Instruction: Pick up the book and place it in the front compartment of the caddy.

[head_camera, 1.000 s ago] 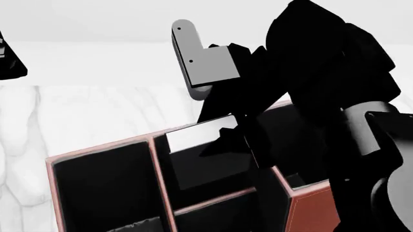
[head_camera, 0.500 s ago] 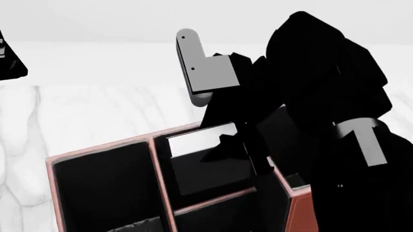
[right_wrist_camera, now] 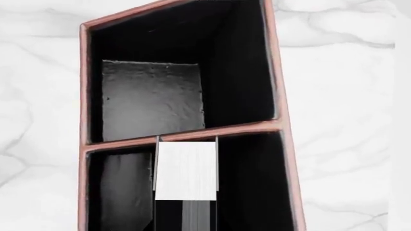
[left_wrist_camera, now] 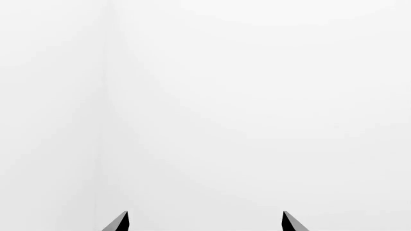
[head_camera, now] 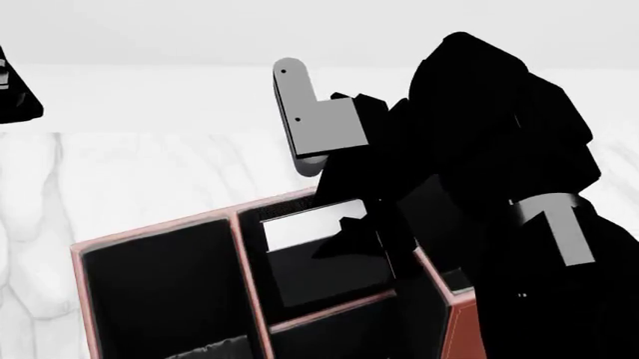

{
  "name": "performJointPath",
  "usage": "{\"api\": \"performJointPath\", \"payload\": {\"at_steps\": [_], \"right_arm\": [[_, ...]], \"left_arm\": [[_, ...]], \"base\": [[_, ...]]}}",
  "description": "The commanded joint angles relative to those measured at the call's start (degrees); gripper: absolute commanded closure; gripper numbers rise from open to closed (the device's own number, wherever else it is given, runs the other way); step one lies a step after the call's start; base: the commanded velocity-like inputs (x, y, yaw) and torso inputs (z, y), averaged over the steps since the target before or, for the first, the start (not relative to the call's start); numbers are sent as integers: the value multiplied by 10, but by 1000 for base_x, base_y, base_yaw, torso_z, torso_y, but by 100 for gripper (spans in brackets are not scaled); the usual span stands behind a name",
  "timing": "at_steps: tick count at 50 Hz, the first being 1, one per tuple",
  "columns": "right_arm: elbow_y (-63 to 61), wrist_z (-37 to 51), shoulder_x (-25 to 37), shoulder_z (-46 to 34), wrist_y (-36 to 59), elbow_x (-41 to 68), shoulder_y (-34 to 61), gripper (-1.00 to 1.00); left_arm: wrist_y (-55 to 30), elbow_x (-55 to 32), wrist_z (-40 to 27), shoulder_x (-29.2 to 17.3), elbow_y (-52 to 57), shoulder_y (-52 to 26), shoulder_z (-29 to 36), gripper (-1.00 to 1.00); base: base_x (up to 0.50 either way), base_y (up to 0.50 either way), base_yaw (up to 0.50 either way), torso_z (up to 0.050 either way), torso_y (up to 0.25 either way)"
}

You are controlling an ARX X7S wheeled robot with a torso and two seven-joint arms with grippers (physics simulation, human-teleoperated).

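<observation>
In the head view the right arm (head_camera: pixel 499 187) is blocking the right claw, the book's (head_camera: pixel 314 224) right edge and the caddy's (head_camera: pixel 160 232) far right corner, so the grip on the book is not showing there, while the picture's lower edge is cutting off the caddy's near cells. The right wrist view is cropping the book at its lower edge and barely showing the claw tips. Only two dark tips of the left claw (left_wrist_camera: pixel 204 222) are poking into the left wrist view.
</observation>
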Motion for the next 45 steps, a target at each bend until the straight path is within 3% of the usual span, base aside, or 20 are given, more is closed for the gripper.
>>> {"api": "performJointPath", "payload": {"at_steps": [1,45], "right_arm": [[0,10,-4,30,-8,-8,-1,100],[0,0,-14,21,9,-5,-9,100]], "left_arm": [[3,2,0,-1,0,1,3,-100],[4,-9,-5,-3,-3,-1,-2,-100]], "base": [[0,0,0,0,10],[0,0,0,0,1]]}}
